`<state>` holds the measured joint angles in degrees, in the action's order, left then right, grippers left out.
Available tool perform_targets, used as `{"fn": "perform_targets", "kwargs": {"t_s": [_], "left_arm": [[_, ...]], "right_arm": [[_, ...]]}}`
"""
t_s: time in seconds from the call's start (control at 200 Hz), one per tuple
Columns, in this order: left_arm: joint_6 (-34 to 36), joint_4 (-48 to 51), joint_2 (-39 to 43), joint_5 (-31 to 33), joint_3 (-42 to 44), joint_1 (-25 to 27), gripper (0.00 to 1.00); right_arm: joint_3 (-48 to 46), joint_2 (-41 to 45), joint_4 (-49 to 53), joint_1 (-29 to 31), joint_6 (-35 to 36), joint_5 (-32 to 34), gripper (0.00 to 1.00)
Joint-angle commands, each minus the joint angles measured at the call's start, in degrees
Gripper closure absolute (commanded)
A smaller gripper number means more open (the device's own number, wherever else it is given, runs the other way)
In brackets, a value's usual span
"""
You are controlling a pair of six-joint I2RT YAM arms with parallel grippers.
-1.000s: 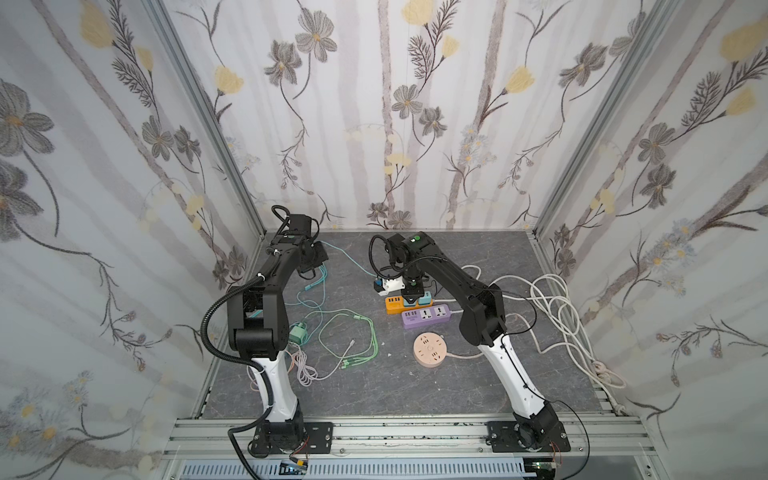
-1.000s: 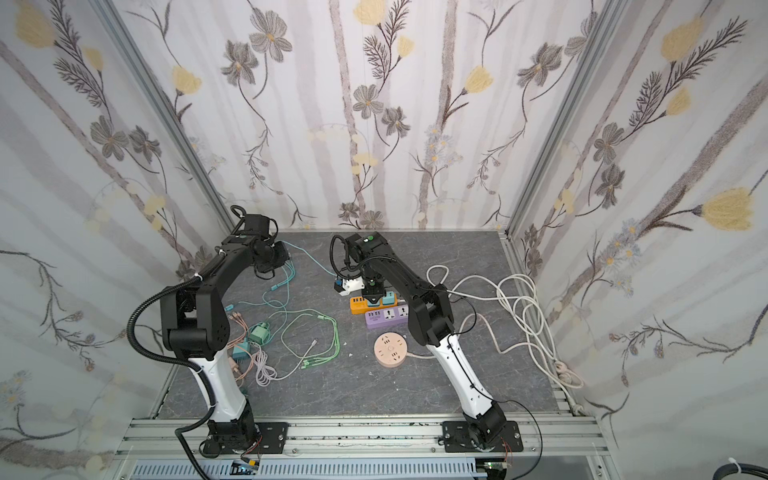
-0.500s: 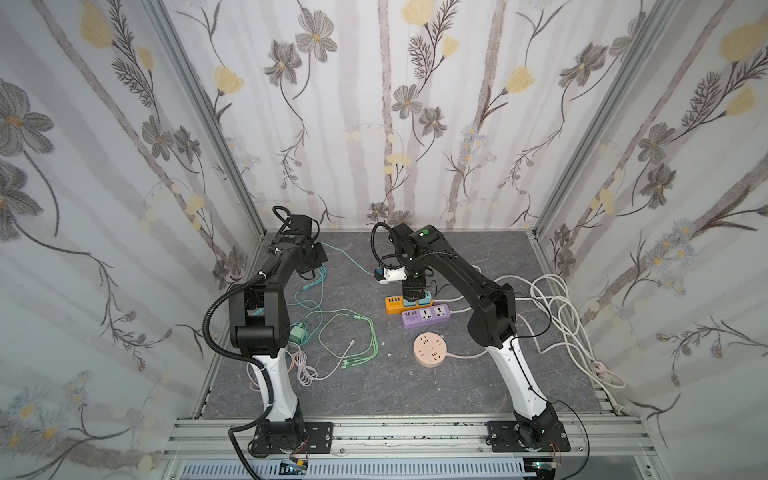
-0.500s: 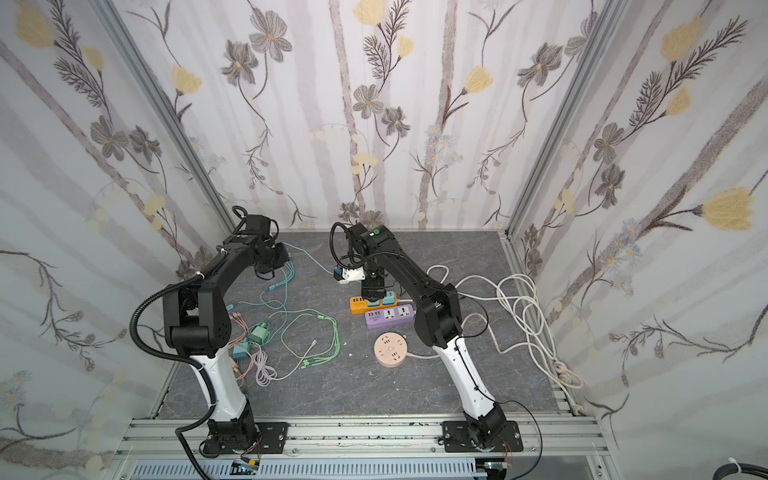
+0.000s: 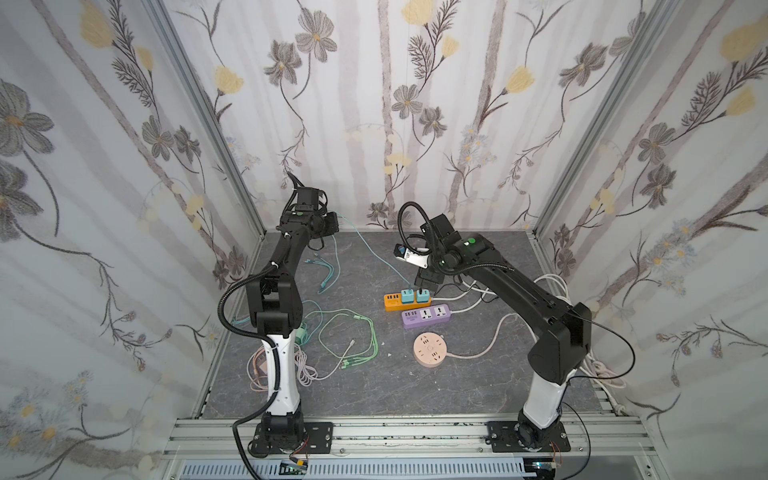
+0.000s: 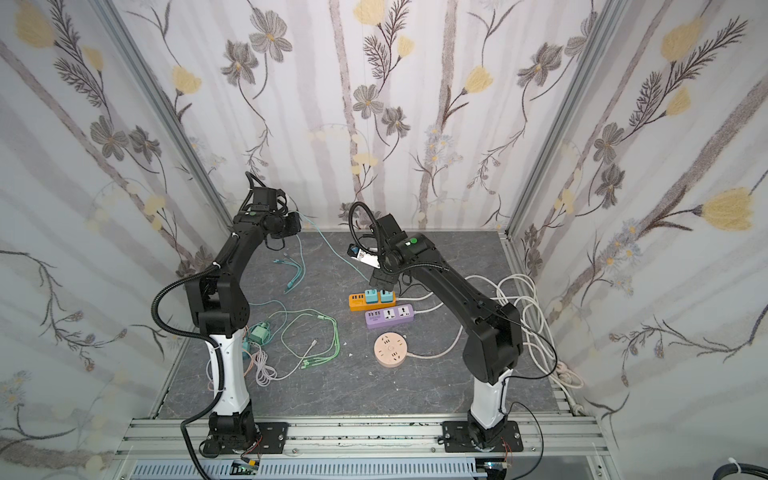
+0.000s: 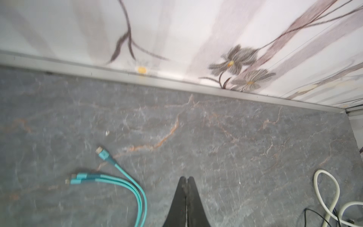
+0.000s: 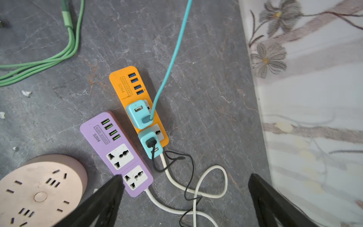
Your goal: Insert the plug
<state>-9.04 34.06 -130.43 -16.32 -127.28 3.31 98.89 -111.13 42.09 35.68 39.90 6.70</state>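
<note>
Black fingers point(image 8: 110, 196) spread above a plug that looks already seated: the step in hand is probably the retreat. Done well, that means rising straight off with the fingers wide, so that neither one hooks a cable and tugs a charger loose. It is also worth checking for a gap under the plug before leaving.

The right gripper point(image 8: 185, 177) is spread as wide as it seems able to go. It holds nothing and touches nothing, hanging above the orange power strip point(image 8: 125, 78).

Below it, the teal charger plug point(image 8: 150, 143) sits in the strip's end socket, with a black lead point(image 8: 191, 163) trailing from its face. It overhangs the strip's end a little, and part of the white socket shows beside it, so I cannot tell whether it is fully home.

Next along, the other teal charger point(image 8: 137, 114) fills the neighbouring socket, and a teal cable point(image 8: 169, 64) runs straight away from it.

The purple power strip point(image 8: 102, 133) lies just beside the orange one with both of its sockets empty. The round pink socket point(image 8: 39, 188) lies near that.

The left gripper point(image 7: 186, 178) is well apart, near the back wall, with its fingers pressed together. Its wrist view shows nothing between the tips. In both top views the teal cable runs toward it, but I cannot tell whether it pins the cable.
</note>
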Motion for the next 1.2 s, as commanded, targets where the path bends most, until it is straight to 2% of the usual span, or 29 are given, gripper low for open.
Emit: {"fn": "perform_targets", "kwargs": {"t_s": [0.0,0.1,0.195,0.22,0.295,0.355,0.435,0.52,0.625,0.709,0.894,0.979,1.059,1.139,1.199], "left_arm": [[4.3,-1.8,-3.6,-6.2,-6.0,0.0,0.97],[5.4,0.8,-6.0,-8.5,-8.7,0.6,0.89],[7.0,3.3,-4.0,-5.2,-4.0,1.5,0.82],[7.3,3.4,-2.8,-3.0,-1.9,1.8,0.75],[7.2,5.1,0.4,5.2,3.3,2.4,0.44],[5.4,7.9,2.9,12.0,5.8,2.4,0.32],[3.3,13.0,6.2,17.6,8.6,2.1,0.23],[1.7,14.4,11.1,18.9,14.7,2.3,0.16],[-1.4,14.0,16.9,22.5,23.5,3.1,0.07],[-5.3,12.1,21.2,24.3,31.0,3.6,0.05],[-11.1,2.5,31.6,20.6,47.3,8.7,0.07],[-14.4,-0.8,34.0,16.3,51.7,12.6,0.10],[-19.4,-6.1,34.6,9.7,55.9,15.7,0.15],[-25.1,-14.0,33.7,2.0,60.2,18.2,0.18],[-27.9,-17.4,31.9,-0.2,61.5,19.8,0.20]], "right_arm": [[-8.3,6.1,-22.4,-0.6,-13.1,6.7,0.01],[-13.3,10.4,-24.9,-2.4,-25.7,5.1,0.01],[-17.7,13.2,-25.2,-3.3,-33.2,2.7,0.01],[-19.6,13.9,-26.3,-3.4,-35.0,3.1,0.01],[-24.5,15.5,-29.2,-4.3,-41.1,3.6,0.01],[-26.4,16.2,-28.6,-6.0,-47.2,1.8,0.01],[-28.4,16.4,-27.0,-8.7,-55.6,-1.7,0.02],[-31.8,16.9,-27.8,-10.9,-64.9,-2.9,0.02],[-35.7,16.8,-29.7,-13.4,-73.2,-6.3,0.05],[-38.1,16.1,-31.6,-14.3,-77.5,-8.4,0.08],[-40.2,12.2,-35.1,-14.3,-81.0,-16.7,0.31],[-40.6,9.8,-37.0,-14.2,-83.5,-20.6,0.37],[-41.1,8.3,-39.1,-14.1,-86.1,-21.8,0.41],[-42.0,7.4,-42.2,-14.1,-88.5,-22.3,0.45],[-43.0,6.4,-45.3,-14.1,-90.8,-23.1,0.49]]}}
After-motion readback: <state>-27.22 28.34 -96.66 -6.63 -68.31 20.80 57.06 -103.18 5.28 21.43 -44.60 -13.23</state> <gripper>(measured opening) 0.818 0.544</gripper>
